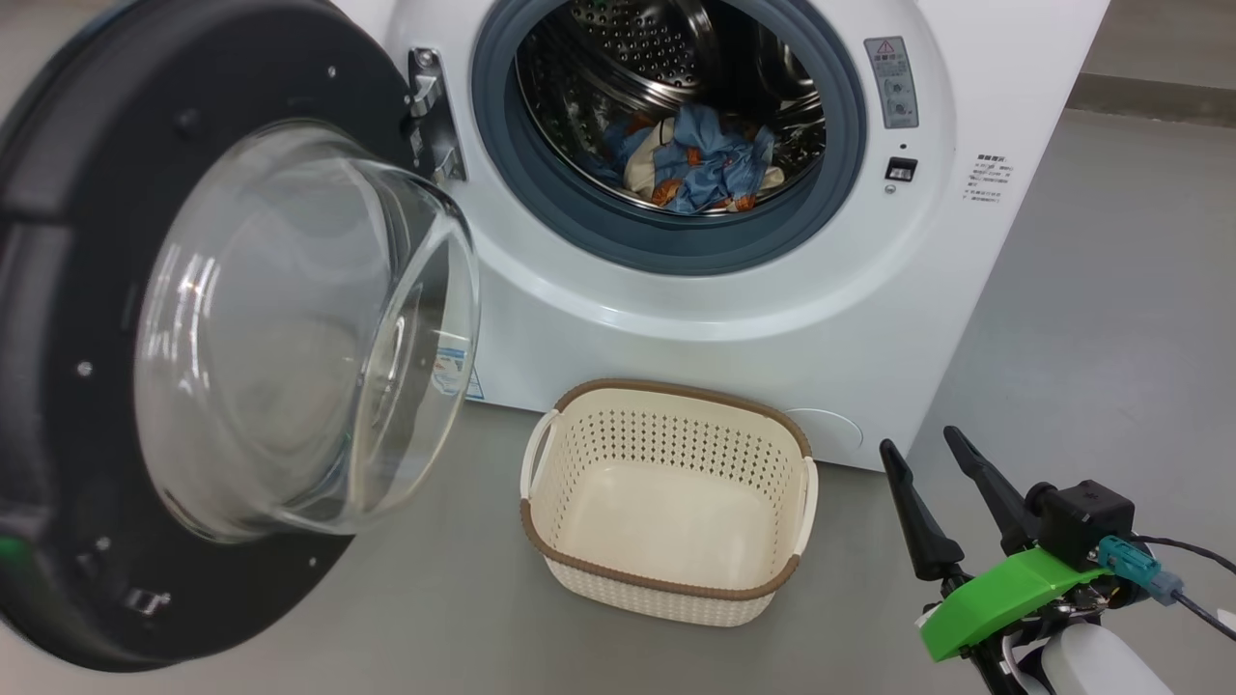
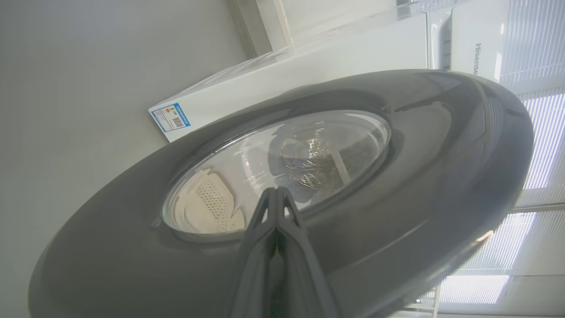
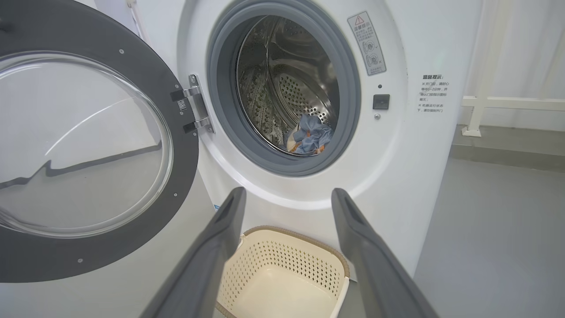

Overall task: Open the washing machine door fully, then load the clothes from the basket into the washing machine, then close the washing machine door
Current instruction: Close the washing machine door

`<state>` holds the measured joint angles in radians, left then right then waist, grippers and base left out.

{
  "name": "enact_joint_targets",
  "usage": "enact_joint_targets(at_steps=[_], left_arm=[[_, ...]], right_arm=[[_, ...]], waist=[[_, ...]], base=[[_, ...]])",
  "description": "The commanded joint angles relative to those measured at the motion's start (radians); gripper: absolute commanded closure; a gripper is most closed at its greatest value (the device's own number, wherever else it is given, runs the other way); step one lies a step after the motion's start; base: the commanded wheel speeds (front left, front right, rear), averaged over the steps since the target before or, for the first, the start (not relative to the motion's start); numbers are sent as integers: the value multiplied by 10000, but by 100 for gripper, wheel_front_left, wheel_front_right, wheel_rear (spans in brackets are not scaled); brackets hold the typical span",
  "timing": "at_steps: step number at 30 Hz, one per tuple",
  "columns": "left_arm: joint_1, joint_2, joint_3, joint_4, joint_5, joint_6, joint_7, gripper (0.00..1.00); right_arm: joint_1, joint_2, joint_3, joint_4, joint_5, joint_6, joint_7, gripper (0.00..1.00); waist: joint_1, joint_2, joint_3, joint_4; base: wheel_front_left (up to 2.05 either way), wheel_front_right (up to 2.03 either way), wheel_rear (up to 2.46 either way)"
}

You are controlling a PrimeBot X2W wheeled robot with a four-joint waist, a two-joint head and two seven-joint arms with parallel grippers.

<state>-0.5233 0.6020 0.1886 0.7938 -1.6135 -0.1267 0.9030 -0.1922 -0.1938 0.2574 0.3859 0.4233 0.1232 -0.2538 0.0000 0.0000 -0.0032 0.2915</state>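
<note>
Washing machine door [image 1: 58, 386] is open, swung out to the left of the opening on its metal hinge [image 1: 425, 106]. Its inner side, with the bulging glass window [image 1: 290, 328], faces the head camera. Drum [image 1: 637, 48] is exposed inside the grey gasket [image 1: 676, 246].

Clothes [image 1: 700, 159] lie in the bottom of the drum: crumpled blue printed fabric with a cream piece in it.

Basket [image 1: 666, 589] sits upright on the grey floor [image 1: 1110, 319], just in front of the washing machine [image 1: 734, 319] and below the opening, bare cream bottom showing.

Right gripper [image 1: 919, 439] is at lower right of the head view, right of the basket and apart from it. Fingers are spread wide, holding nothing. Its wrist view looks at the opening, with the basket rim between the two fingers.

Left gripper [image 2: 276, 191] is on the outer side of the door, fingers pressed together, tips pointing at the lower edge of the window. Can't tell whether the tips touch the door.

Blue label [image 2: 170, 117] is on the machine's lower front corner.
</note>
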Motion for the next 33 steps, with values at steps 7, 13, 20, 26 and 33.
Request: enact_joint_targets(at_steps=[7, 13, 20, 26, 33], left_arm=[[362, -32, -12, -1345, -507, -40, 1305, 100], [870, -400, -241, -2471, -768, 270, 1964, 100], [1458, -1049, -324, -4221, -1215, 805, 2257, 100], [2039, -1523, -263, -5766, -1300, 1384, 1913, 100], [2289, -2049, -279, -6298, -1207, 1526, 1417, 100]], right_arm=[[20, 92, 174, -241, 150, 75, -80, 0], [100, 173, 82, -295, 201, 75, -80, 0], [78, 273, -6, -351, 217, 75, -80, 0], [101, 383, -43, -406, 173, 75, -80, 0], [2, 421, -65, -432, 139, 75, -80, 0]], waist=[[0, 0, -133, -22], [0, 0, -191, -207], [0, 0, -258, -687], [0, 0, -254, -1299], [0, 0, -118, -2282]], base=[[0, 0, 0], [0, 0, 0], [0, 0, 0], [0, 0, 0], [0, 0, 0]])
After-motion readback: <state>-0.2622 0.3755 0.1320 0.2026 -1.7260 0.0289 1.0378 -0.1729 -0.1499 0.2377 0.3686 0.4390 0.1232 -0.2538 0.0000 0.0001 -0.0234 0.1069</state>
